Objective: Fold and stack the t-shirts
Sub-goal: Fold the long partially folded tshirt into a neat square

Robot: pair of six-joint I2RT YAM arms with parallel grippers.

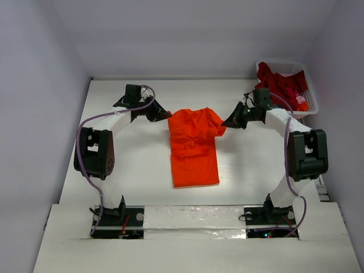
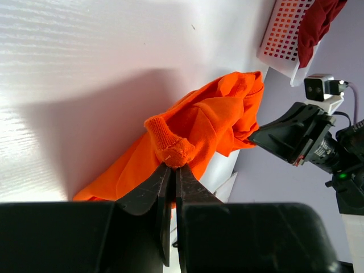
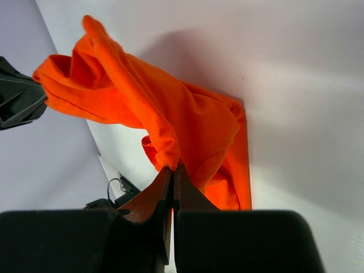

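Left gripper (image 1: 164, 115): pressed together, pinching the upper left corner of the orange t-shirt (image 1: 194, 153). Right gripper (image 1: 227, 121): pressed together, pinching the upper right corner.
Room: bare bench (image 1: 131, 165) on both sides of the shirt and behind it.
Shirt: top edge bunched and slack between the 2 grippers, lower half flat at mid-bench.
Red t-shirts (image 1: 281, 85): heaped in the white basket (image 1: 278, 62), far right corner, count unclear.
Hem hidden in both wrist views.
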